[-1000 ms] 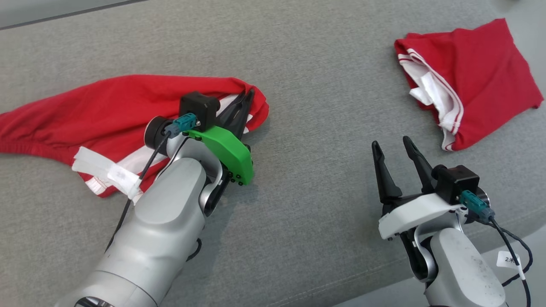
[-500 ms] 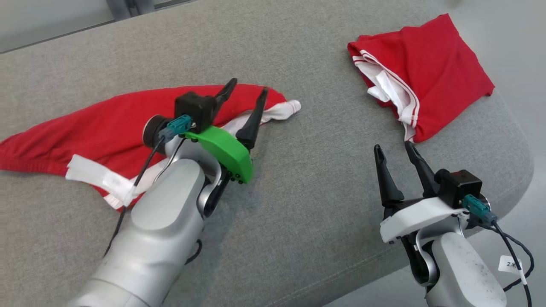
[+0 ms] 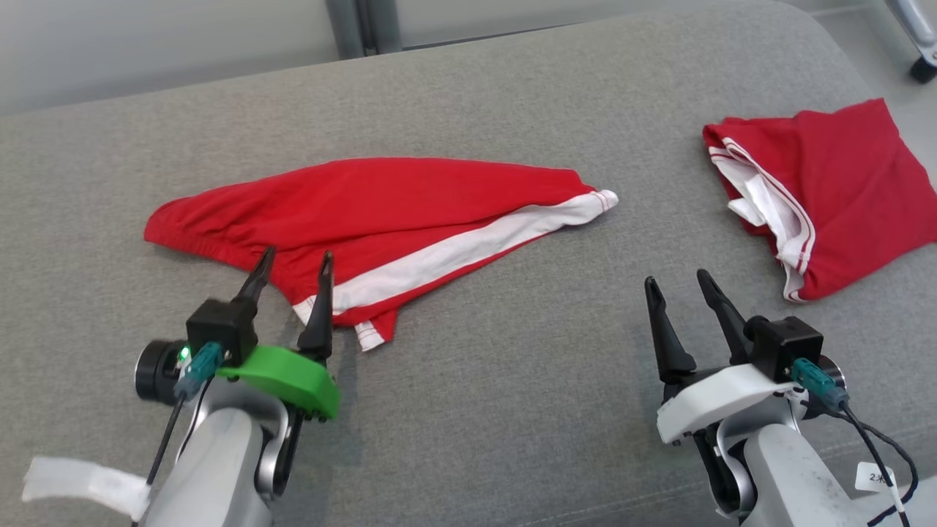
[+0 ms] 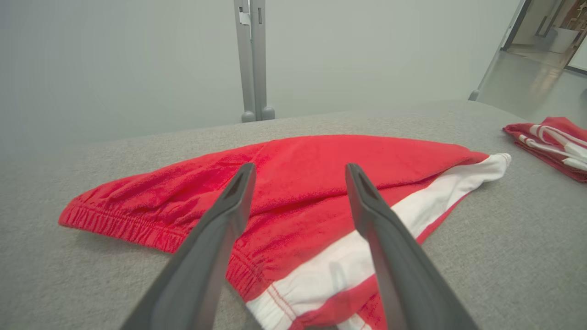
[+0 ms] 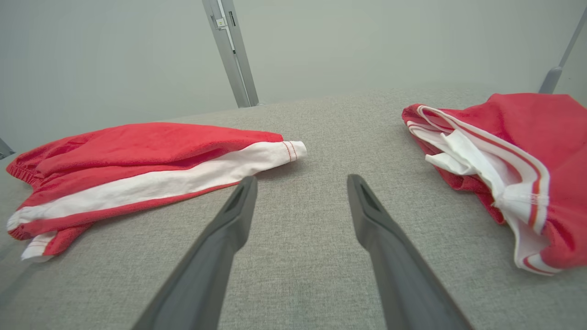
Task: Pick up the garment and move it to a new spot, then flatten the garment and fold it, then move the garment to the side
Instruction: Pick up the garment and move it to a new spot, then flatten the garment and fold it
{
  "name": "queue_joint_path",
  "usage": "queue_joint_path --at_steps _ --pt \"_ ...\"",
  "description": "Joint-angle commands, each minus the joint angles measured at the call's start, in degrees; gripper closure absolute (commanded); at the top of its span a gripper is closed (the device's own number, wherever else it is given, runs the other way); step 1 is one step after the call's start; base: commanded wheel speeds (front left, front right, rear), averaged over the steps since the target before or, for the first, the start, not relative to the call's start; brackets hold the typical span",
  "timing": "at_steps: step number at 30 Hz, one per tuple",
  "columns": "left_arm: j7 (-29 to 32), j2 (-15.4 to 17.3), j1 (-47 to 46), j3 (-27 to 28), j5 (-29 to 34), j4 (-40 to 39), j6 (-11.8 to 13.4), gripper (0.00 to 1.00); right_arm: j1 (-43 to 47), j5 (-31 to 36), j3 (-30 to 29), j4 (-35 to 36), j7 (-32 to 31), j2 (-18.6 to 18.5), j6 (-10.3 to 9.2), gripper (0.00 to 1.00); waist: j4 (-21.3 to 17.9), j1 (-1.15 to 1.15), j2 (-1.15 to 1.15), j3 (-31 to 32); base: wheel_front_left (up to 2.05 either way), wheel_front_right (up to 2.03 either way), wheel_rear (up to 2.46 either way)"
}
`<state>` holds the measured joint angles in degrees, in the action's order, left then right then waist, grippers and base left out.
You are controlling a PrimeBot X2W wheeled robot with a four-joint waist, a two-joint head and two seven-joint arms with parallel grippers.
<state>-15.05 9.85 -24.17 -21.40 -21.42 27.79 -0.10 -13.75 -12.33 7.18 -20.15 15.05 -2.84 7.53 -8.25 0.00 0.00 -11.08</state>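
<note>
The garment (image 3: 381, 197) is a pair of red shorts with a white side stripe. It lies loosely spread on the grey cushion (image 3: 512, 366), left of centre. My left gripper (image 3: 296, 256) is open at the garment's near edge, its tips over the red cloth and nothing between them. The left wrist view shows the same fingers (image 4: 229, 215) wide apart above the garment (image 4: 298, 151). My right gripper (image 3: 676, 279) is open over bare cushion at the lower right. In the right wrist view the right gripper (image 5: 301, 178) points between the garment (image 5: 137, 156) and another one.
A second red garment (image 3: 827, 190) with white trim lies bunched at the cushion's right end, also seen as a red garment (image 5: 527, 137) in the right wrist view. A metal post (image 3: 362, 25) stands behind the cushion. The cushion's right edge drops to the floor.
My left gripper opened, let go of the garment and drew back to its near edge. The garment now lies stretched out. The head camera has shifted. The right gripper stayed open.
</note>
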Motion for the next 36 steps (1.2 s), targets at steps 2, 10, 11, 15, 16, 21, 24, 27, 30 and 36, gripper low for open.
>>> queue_joint_path --at_steps 2,10,11,15,16,21,24,27,30,36 --pt "-0.1 0.0 3.7 2.4 1.0 -1.1 0.2 0.0 1.5 0.8 -0.4 -0.2 0.2 -0.2 -0.09 0.0 4.9 0.0 0.0 4.3 0.0 0.0 0.0" --pt "-0.1 -1.4 15.0 11.5 5.3 -5.6 -0.5 0.0 4.1 2.3 -1.9 -0.2 0.2 -0.1 -0.09 0.0 7.4 0.0 0.0 7.7 0.0 0.0 0.0" --pt "-0.1 -1.7 16.2 12.5 5.8 -5.8 -0.7 0.0 4.4 2.6 -2.1 -0.1 0.2 -0.2 -0.09 0.0 7.6 0.0 0.0 8.2 0.0 0.0 0.0" --pt "-0.1 -3.1 20.2 16.0 7.1 -7.7 -1.4 0.0 6.1 3.4 -3.1 -0.2 0.2 -0.1 -0.09 0.0 8.0 0.0 0.0 10.0 0.0 0.0 0.0" --pt "-0.1 -3.4 21.2 16.7 7.7 -8.1 -1.7 0.0 6.4 3.4 -3.2 -0.2 0.2 -0.1 -0.09 0.0 7.9 0.0 0.0 10.3 0.0 0.0 0.0" --pt "-0.1 -5.1 24.7 20.0 9.2 -10.3 -2.4 0.0 7.6 2.6 -3.4 0.0 0.2 -0.1 -0.09 0.0 7.3 0.0 0.0 11.1 0.0 0.0 0.0" --pt "-0.1 -5.9 26.0 21.3 10.0 -11.3 -2.7 0.0 8.0 2.5 -3.7 0.0 0.2 -0.2 -0.09 0.0 7.1 0.0 0.0 11.4 0.0 0.0 0.0" --pt "-0.1 -6.4 26.7 21.6 10.7 -11.9 -3.2 0.0 8.2 2.8 -3.8 -0.1 0.2 -0.1 -0.09 0.0 7.1 0.0 0.0 11.6 0.0 0.0 0.0" --pt "-0.1 -6.6 26.8 21.5 11.2 -11.8 -3.7 0.0 8.1 3.0 -4.0 -0.2 0.2 -0.1 -0.09 0.0 7.0 0.0 0.0 11.5 0.0 0.0 0.0" --pt "-0.1 -6.9 25.1 18.8 9.3 -11.1 -5.6 0.0 6.7 4.0 -3.9 -0.5 0.2 -0.1 -0.09 0.0 6.9 0.0 0.0 10.1 0.0 0.0 0.0"
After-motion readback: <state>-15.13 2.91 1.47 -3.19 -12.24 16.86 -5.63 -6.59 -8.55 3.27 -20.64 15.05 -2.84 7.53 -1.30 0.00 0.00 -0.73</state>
